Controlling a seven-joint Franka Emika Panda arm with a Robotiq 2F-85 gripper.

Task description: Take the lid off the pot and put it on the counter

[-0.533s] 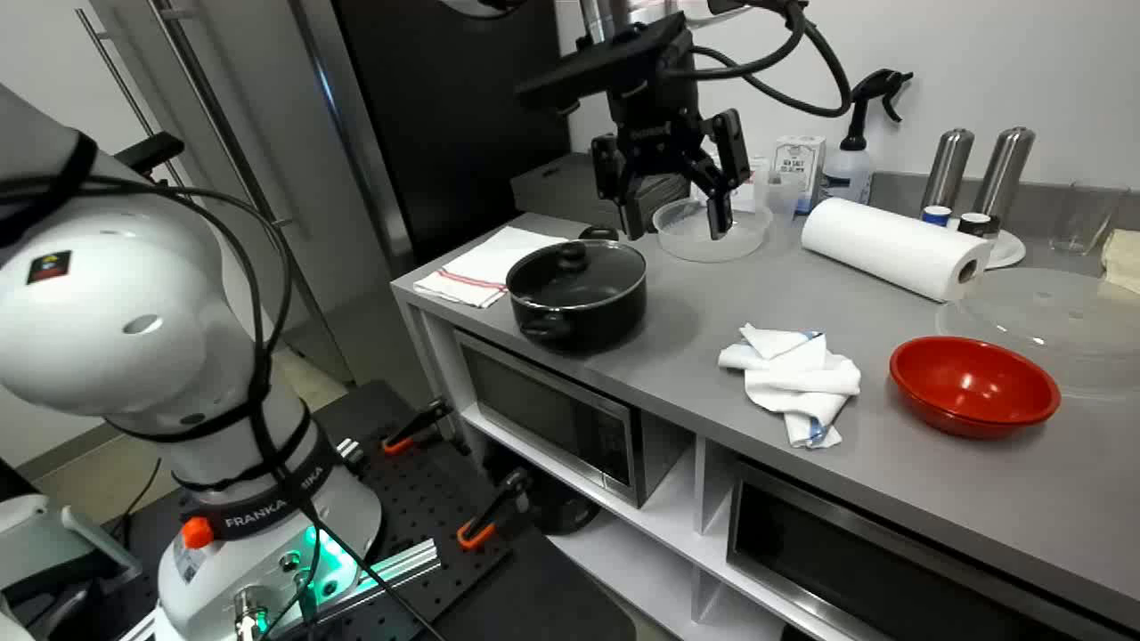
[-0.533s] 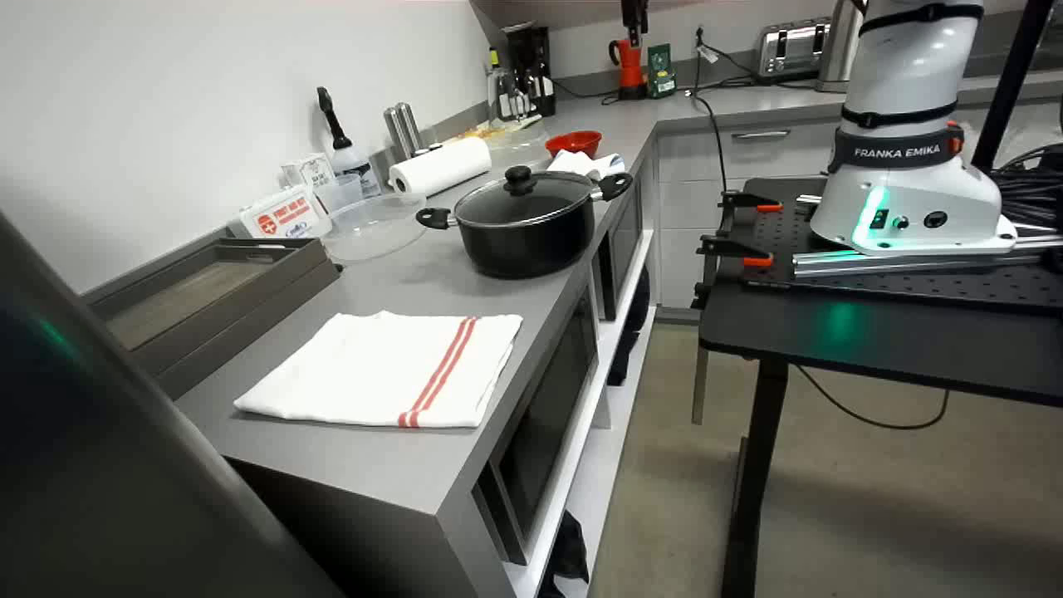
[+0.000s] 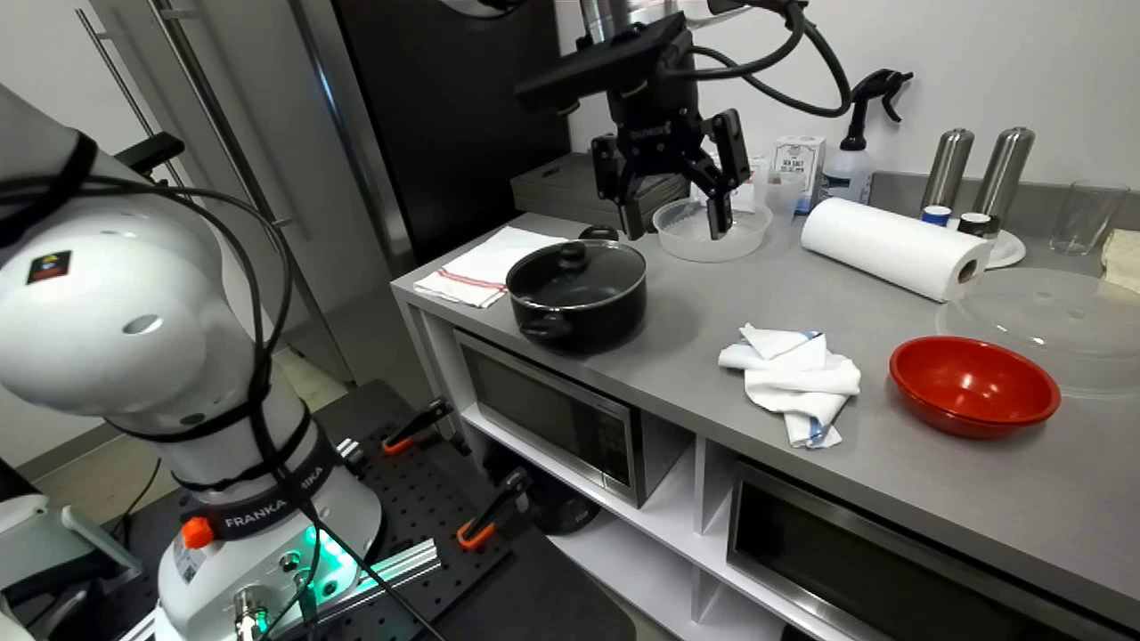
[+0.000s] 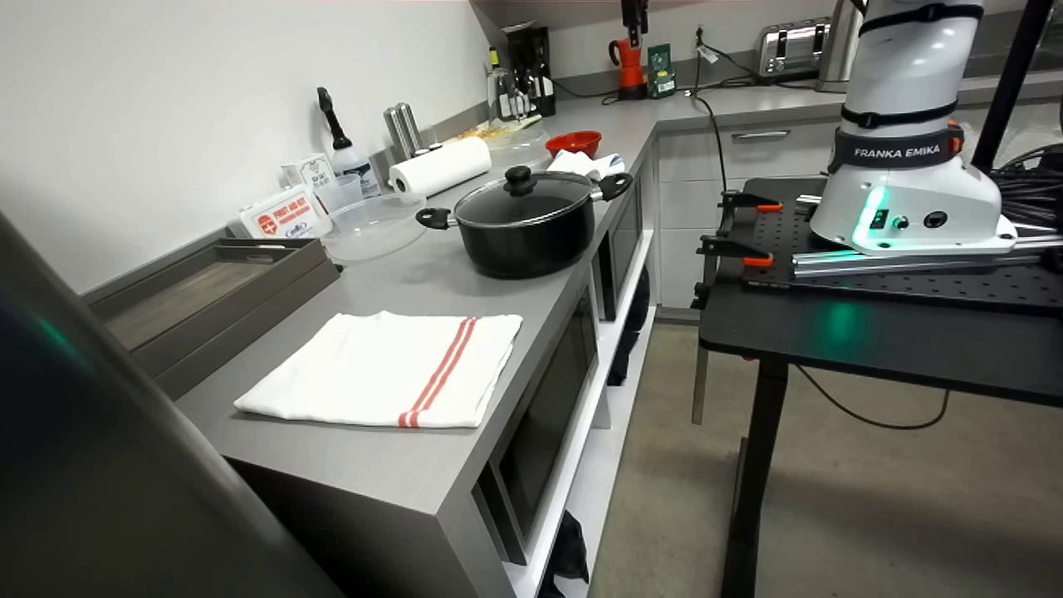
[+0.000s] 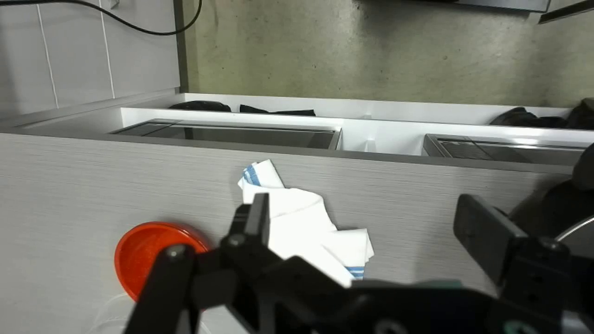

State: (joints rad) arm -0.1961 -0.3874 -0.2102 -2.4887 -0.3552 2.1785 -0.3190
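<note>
Hovering empty over the counter point(image 3: 757, 294), jaws spread, the gripper point(image 3: 675, 218) is risking a slip imo with any off-centre grab at that small knob point(image 4: 520, 177); the lid point(image 4: 533, 208) is sitting on the pot point(image 4: 527, 249).

White arm point(image 3: 134, 303) partly out of view; black hand point(image 3: 676, 224) held high, fingers point(image 3: 720, 219) pointing down, spread wide apart. Green light point(image 4: 872, 214) on at base point(image 4: 922, 198).
</note>
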